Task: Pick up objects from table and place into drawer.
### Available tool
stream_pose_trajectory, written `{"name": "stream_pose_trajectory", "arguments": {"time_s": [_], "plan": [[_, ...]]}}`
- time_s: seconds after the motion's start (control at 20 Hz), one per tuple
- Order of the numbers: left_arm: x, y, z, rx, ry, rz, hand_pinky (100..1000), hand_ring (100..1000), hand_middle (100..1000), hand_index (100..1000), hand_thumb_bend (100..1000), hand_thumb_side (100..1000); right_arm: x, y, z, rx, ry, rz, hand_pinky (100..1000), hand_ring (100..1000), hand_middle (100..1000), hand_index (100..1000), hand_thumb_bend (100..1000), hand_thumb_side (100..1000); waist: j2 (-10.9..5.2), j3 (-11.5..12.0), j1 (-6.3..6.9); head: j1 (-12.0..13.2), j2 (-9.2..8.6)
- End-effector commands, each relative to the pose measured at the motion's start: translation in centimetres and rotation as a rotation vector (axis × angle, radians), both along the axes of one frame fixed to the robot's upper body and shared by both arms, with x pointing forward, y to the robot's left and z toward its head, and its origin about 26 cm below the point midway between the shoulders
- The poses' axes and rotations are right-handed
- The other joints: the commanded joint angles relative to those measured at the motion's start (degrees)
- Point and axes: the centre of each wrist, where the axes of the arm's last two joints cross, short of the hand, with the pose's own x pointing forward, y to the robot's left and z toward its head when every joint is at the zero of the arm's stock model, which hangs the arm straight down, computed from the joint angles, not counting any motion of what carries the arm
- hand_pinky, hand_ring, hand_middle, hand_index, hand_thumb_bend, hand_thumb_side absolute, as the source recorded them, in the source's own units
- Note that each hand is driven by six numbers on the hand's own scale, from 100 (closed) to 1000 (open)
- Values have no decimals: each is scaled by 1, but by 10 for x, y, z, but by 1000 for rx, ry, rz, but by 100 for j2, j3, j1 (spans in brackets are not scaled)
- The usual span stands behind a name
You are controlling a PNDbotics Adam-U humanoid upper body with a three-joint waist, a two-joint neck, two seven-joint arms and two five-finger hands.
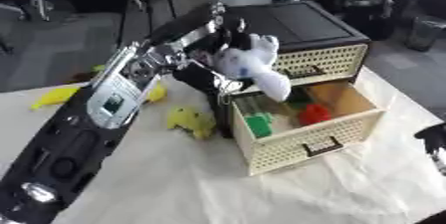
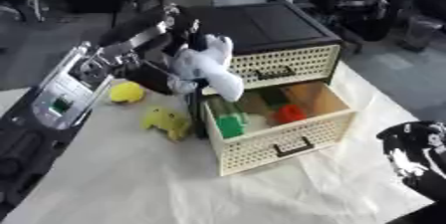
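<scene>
A small cabinet (image 1: 300, 26) with a black top stands on the surface (image 1: 174, 178), which is covered by a white cloth. It has two drawers with cream fronts full of tiny holes. The top drawer (image 1: 327, 61) is shut. The bottom drawer (image 1: 305, 138) is pulled out. Inside it lie a green block (image 1: 259, 124) near the left side, a red thing (image 1: 314, 113) in the middle, and something dark green behind them. The right part of the drawer floor is bare wood.

The left hand (image 1: 209, 51) is up over the back left corner of the open drawer. Its fingers are closed around a white soft toy (image 1: 253, 63). The toy hangs down from the hand, and its lower end dangles just above the drawer. The left arm is long, black and silver, and it comes in from the bottom left corner.

On the surface to the left of the drawer sits a yellow toy (image 1: 191, 121). More yellow things lie farther left, one (image 2: 127, 92) round and one (image 1: 54, 96) long.

The right hand (image 2: 418, 158) shows low at the right edge. I cannot tell if it is open or closed.
</scene>
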Motion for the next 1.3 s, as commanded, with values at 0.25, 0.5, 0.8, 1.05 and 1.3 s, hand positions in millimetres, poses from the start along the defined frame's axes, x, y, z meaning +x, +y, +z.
{"name": "stream_pose_trajectory", "arguments": {"time_s": [0.25,0.5,0.8,1.05,1.3], "plan": [[12,-7,-24,117,88,1,275,168,290,398,100,149,3,2,10,-7,-19,29,100,245,346,636,100,817,-44,-67,-21,36,58],[29,-5,-45,143,128,50,282,170,293,400,100,161,7,13,11,-6,-19,75,100,245,346,608,100,822,7,-196,-26,100,24],[41,-3,-51,87,113,89,292,178,299,401,100,184,13,34,16,-4,-30,168,100,245,346,583,100,831,140,-440,-24,264,-65],[44,-1,-47,-10,42,110,387,291,409,506,100,178,15,45,18,6,-28,209,100,242,344,572,100,838,215,-582,4,346,-131],[41,1,-38,-36,-142,149,550,441,535,613,243,140,15,48,19,9,-26,224,100,240,342,568,100,841,238,-658,30,405,-196]]}}
